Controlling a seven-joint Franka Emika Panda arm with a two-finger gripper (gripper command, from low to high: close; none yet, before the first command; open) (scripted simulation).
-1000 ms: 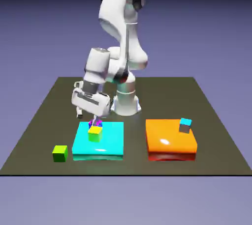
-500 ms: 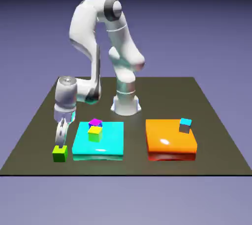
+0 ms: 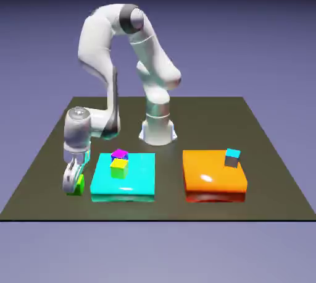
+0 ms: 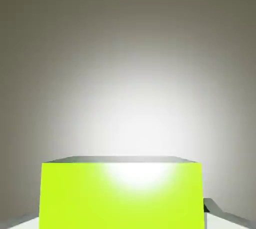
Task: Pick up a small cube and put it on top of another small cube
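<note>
The lime green small cube [image 3: 79, 184] is held just above the table at the exterior view's left, beside the cyan slab. My gripper [image 3: 73, 183] has come down around it, its fingers straddling the cube, and is closed on it. In the hand view the green cube [image 4: 122, 195] fills the bottom middle, with one grey fingertip [image 4: 220, 211] showing at its right edge. The small cube with a cyan top and grey sides [image 3: 232, 157] sits on the far right corner of the orange slab [image 3: 210, 180], well away from the gripper.
A large flat cyan slab [image 3: 137, 180] lies right beside the gripper, carrying a yellow-topped green cube [image 3: 119, 168] and a magenta cube [image 3: 120, 154]. The robot's base [image 3: 158, 128] stands behind the slabs. The table's front edge [image 3: 154, 219] runs just below them.
The arm swung from over the cyan slab to the exterior view's left, then lowered until the fingers surround the green cube. Only the green cube has shifted, lifted slightly.
</note>
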